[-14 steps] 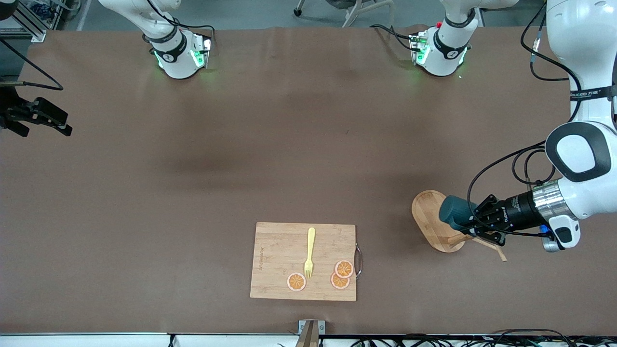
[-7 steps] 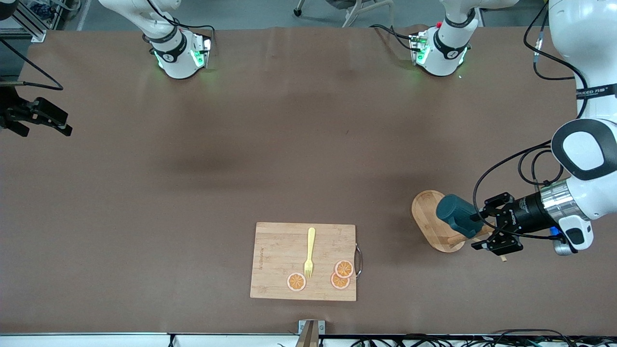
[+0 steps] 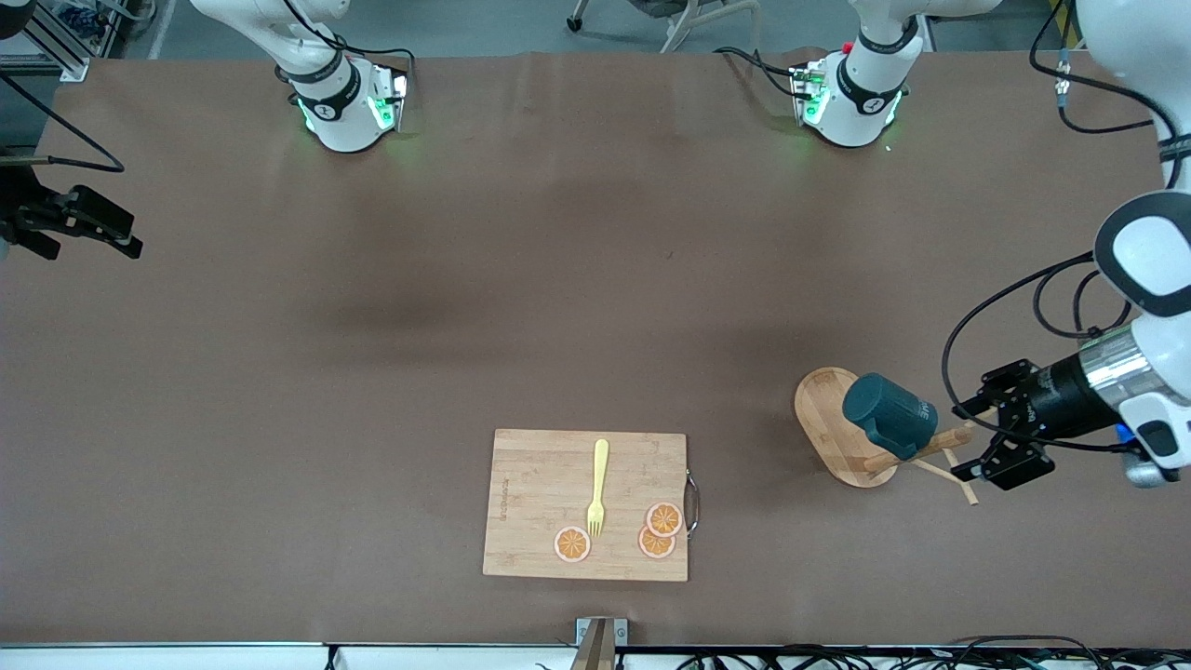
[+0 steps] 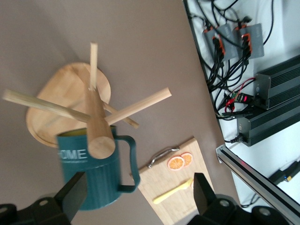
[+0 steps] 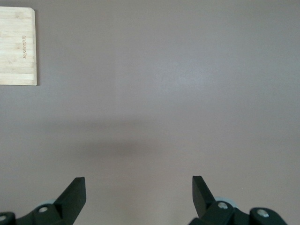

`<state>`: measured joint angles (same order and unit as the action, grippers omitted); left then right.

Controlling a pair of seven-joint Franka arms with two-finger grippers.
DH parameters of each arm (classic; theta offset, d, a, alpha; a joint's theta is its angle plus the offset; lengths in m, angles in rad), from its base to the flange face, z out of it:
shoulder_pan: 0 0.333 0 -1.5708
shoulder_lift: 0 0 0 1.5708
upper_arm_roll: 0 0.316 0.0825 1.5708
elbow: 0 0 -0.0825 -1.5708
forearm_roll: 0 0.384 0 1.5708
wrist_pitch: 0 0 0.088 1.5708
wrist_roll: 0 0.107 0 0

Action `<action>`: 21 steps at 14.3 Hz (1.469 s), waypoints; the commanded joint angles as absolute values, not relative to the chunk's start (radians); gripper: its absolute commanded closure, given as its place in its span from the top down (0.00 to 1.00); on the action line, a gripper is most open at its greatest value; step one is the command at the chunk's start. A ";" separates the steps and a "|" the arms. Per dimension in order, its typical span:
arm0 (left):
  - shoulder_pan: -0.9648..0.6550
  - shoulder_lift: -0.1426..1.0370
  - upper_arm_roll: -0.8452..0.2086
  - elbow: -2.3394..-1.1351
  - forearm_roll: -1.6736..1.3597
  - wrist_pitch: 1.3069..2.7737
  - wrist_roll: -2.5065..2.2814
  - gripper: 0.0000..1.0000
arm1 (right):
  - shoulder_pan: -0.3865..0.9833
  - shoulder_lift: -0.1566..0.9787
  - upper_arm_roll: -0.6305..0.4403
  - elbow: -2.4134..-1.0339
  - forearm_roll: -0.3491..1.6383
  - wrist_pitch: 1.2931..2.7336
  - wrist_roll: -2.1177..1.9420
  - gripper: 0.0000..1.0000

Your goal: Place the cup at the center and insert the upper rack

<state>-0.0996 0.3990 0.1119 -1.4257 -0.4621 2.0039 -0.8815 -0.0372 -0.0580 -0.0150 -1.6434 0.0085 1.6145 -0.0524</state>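
Observation:
The dark teal cup (image 3: 889, 416) hangs tilted on the bamboo upper rack (image 3: 824, 419), which stands toward the left arm's end of the table. In the left wrist view the cup (image 4: 93, 178) sits against the round post (image 4: 97, 123), with crossed pegs (image 4: 140, 103) above the oval base (image 4: 61, 101). My left gripper (image 3: 979, 443) is open and empty, just off the cup and peg tips, on the side toward the left arm's end; its own view shows it too (image 4: 139, 187). My right gripper (image 3: 128, 244) waits open and empty at the right arm's end (image 5: 139, 187).
A rectangular bamboo cutting board (image 3: 535, 507) lies near the front edge, carrying a yellow fork (image 3: 597, 489) and orange slices (image 3: 662, 519). The board also shows in the left wrist view (image 4: 180, 185) and the right wrist view (image 5: 18, 46). Brown table surface lies between the arms' bases.
My left gripper has let go of the cup and drawn back toward the left arm's end. The cup stays hanging on the rack. The right arm has not moved.

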 commanded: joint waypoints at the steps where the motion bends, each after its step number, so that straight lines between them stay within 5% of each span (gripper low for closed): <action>1: -0.095 0.324 0.107 -1.445 -0.349 1.913 -0.751 1.00 | -0.044 -0.063 -0.011 -1.640 0.017 1.603 -0.044 1.00; 9: -0.077 0.143 0.107 -1.460 -0.143 1.632 -0.218 1.00 | -0.041 -0.052 -0.012 -1.640 -0.001 1.611 -0.054 1.00; 21: -0.083 -0.012 0.103 -1.523 -0.045 1.580 0.063 1.00 | -0.043 -0.064 -0.011 -1.649 -0.031 1.606 -0.048 1.00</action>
<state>-0.0788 0.0095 0.1089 -1.5034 -0.0656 1.5832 0.0420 -0.0381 -0.0529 -0.0157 -1.6435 -0.0140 1.6163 -0.0528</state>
